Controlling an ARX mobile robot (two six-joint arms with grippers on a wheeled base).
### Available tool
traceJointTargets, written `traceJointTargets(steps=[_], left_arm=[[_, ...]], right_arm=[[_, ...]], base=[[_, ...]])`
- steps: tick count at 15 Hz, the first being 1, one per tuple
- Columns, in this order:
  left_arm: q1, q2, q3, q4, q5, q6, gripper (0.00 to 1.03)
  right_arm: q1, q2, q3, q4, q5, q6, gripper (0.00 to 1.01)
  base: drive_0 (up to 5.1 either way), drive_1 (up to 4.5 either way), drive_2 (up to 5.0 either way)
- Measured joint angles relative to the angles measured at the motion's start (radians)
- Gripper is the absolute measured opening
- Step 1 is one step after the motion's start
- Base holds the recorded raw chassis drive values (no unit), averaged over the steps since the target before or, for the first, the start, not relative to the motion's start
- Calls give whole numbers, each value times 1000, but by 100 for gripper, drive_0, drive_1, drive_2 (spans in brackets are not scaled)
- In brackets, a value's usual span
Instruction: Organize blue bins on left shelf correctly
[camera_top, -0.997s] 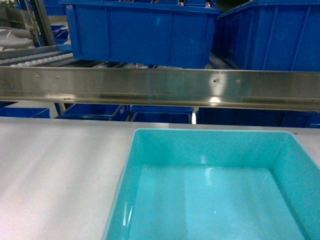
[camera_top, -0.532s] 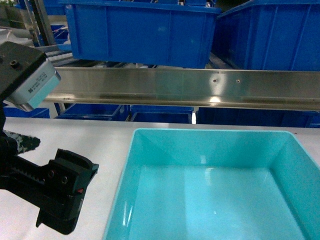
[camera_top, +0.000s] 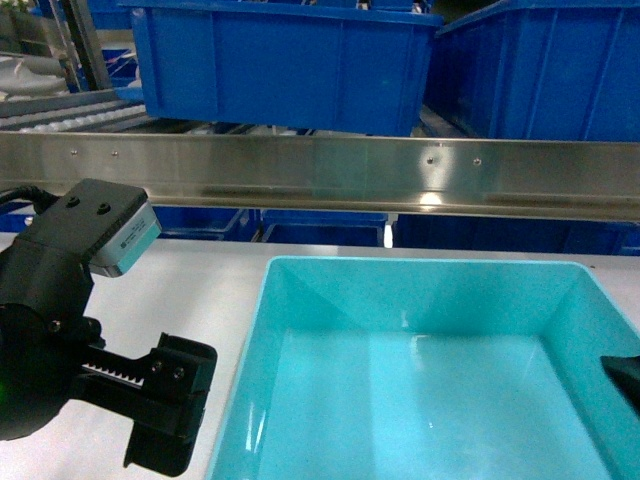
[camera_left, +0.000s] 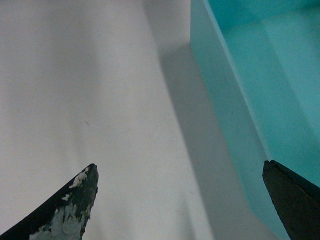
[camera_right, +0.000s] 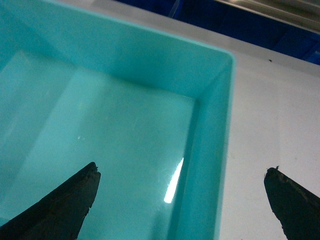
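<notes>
One turquoise bin (camera_top: 430, 380) sits empty and upright on the pale counter (camera_top: 120, 330), at the near right, just in front of the shelf rail (camera_top: 320, 175) and below its level. It is not yet on the shelf. The left claw (camera_left: 180, 200) is spread wide, with one dark finger (camera_left: 70, 205) over bare counter and the other over the bin's interior, so that the bin's left wall lies between them; neither finger touches the wall. The right claw (camera_right: 182, 202) is likewise spread wide and straddles the bin's right wall near its far corner, with one finger inside and one over the counter; contact is not evident. I judge this symmetrical placement to be preparation for a two-sided pinch on opposite walls, which would keep the bin level on lifting. The walls are smooth and glossy, so slippage under a light grip is a fair concern. The counter is flat, matte, off-white and bare around the bin. Beyond it, the steel rail runs the full width of the scene, with white roller tracks (camera_top: 70, 115) visible at the far left. Dark blue crates (camera_top: 285, 65) stand on the shelf above the rail, and more are visible beneath it. Lighting is dim, with a glare spot on the rail.
</notes>
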Motion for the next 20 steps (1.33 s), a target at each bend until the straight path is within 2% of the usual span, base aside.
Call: traceJointTargets(steps=[3, 4, 6, 7, 8, 9, 11, 12, 14, 16, 18, 20], left_arm=[[-48, 93, 86, -9, 1, -61, 98], [-79, 101, 94, -35, -19, -99, 98], [-91, 105, 94, -35, -35, -121, 98], [-97, 111, 95, -32, -50, -135, 98], [-97, 112, 92, -23, -67, -138, 98], [-92, 109, 83, 10, -84, -138, 98], [-76, 86, 64, 30, -110, -137, 98], [-71, 78, 62, 28, -114, -137, 98], [-72, 79, 58, 18, -138, -140, 98], [-90, 103, 65, -42, -149, -187, 98], [-130, 119, 98, -122, -148, -247, 98], [-182, 124, 139, -144, -151, -280, 98]], right_arm=[[8, 132, 93, 44, 36, -126, 98], [-5, 173, 103, 27, 32, -158, 98], [-13, 191, 118, -11, 14, -168, 98], [-26, 196, 144, -89, -32, -163, 98], [-40, 192, 174, -177, -99, -138, 98], [-56, 185, 213, -282, -180, -100, 98], [-72, 190, 281, -402, -274, -12, 98], [-79, 198, 303, -419, -287, 20, 98], [-90, 220, 304, -406, -276, 48, 98], [-96, 238, 285, -390, -260, 58, 98], [-131, 243, 257, -379, -255, 59, 98], [-164, 242, 238, -360, -257, 50, 98]], base=[[0, 0, 0], [0, 0, 0], [0, 0, 0], [0, 0, 0], [0, 0, 0], [0, 0, 0], [0, 0, 0], [0, 0, 0], [0, 0, 0], [0, 0, 0], [0, 0, 0], [0, 0, 0]])
